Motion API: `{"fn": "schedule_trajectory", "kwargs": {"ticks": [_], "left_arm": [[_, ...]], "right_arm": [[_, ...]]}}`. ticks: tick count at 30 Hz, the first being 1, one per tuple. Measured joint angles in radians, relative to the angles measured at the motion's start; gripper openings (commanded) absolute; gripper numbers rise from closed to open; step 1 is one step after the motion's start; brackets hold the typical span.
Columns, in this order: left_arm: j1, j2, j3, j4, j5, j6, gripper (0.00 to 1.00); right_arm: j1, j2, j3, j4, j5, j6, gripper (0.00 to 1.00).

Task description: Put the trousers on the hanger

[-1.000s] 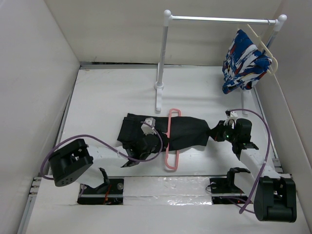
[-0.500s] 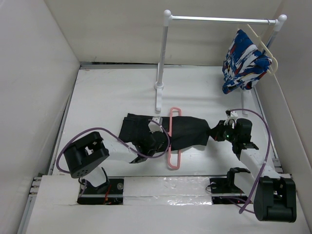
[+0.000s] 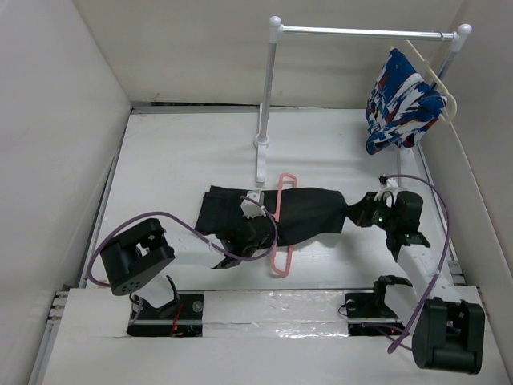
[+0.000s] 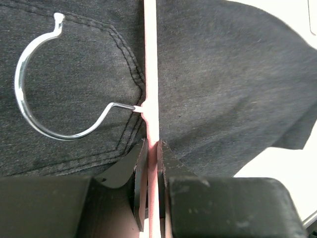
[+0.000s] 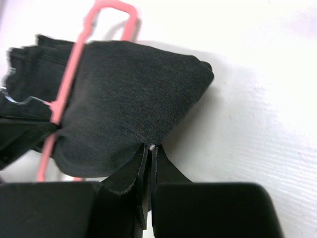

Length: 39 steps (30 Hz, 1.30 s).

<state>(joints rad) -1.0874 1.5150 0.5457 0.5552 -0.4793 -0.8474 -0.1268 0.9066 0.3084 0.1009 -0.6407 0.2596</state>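
Tugged slightly rightward, the trousers are being threaded through the hanger: left pincer clamps its pink bar, right pincer grips cloth; next, pull further.

no readable text, labels, brands or numbers anywhere

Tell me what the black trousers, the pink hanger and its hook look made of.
Trousers: matte woven cloth, probably cotton twill, with stitched seams. Hanger: smooth pale pink bar, likely plastic or coated wire. Hook: bare polished metal, showing bright reflections.
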Motion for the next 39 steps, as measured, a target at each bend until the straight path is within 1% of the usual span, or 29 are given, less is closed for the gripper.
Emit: {"fn": "schedule_trajectory", "kwargs": {"ticks": [5, 8, 14, 17, 21, 27, 31, 34, 37, 38, 39], "left_arm": [[0.0, 0.001, 0.004, 0.005, 0.0, -0.004, 0.0], [0.0, 0.004, 0.037, -0.004, -0.006, -0.006, 0.0], [-0.006, 0.004, 0.092, -0.027, -0.047, 0.0, 0.0], [-0.005, 0.004, 0.092, -0.048, -0.06, 0.001, 0.0], [0.015, 0.004, 0.09, -0.069, -0.055, 0.005, 0.0], [0.053, -0.008, 0.082, -0.108, -0.044, 0.02, 0.0], [0.055, -0.057, 0.061, -0.119, -0.038, 0.027, 0.0], [0.019, -0.093, 0.041, -0.119, -0.05, 0.027, 0.0], [-0.047, -0.1, 0.04, -0.123, -0.083, 0.023, 0.0], [-0.068, -0.1, 0.04, -0.128, -0.1, 0.019, 0.0], [-0.091, -0.1, 0.04, -0.135, -0.119, 0.016, 0.0]], "right_arm": [[0.0, -0.039, 0.11, -0.05, -0.061, 0.035, 0.0], [-0.003, -0.069, 0.185, -0.089, -0.072, 0.044, 0.0], [-0.05, -0.095, 0.269, -0.15, -0.094, 0.029, 0.0], [-0.09, -0.088, 0.258, -0.182, -0.117, 0.011, 0.0], [-0.151, -0.11, 0.178, -0.193, -0.142, -0.002, 0.0], [-0.163, -0.153, 0.072, -0.205, -0.136, -0.029, 0.0], [-0.164, -0.101, 0.038, -0.195, -0.122, -0.047, 0.0], [-0.167, -0.049, 0.037, -0.178, -0.121, -0.055, 0.0], [-0.167, -0.036, 0.041, -0.177, -0.101, -0.067, 0.27], [-0.166, -0.038, 0.046, -0.18, -0.09, -0.075, 0.44], [-0.159, -0.043, 0.056, -0.186, -0.072, -0.083, 0.5]]}}
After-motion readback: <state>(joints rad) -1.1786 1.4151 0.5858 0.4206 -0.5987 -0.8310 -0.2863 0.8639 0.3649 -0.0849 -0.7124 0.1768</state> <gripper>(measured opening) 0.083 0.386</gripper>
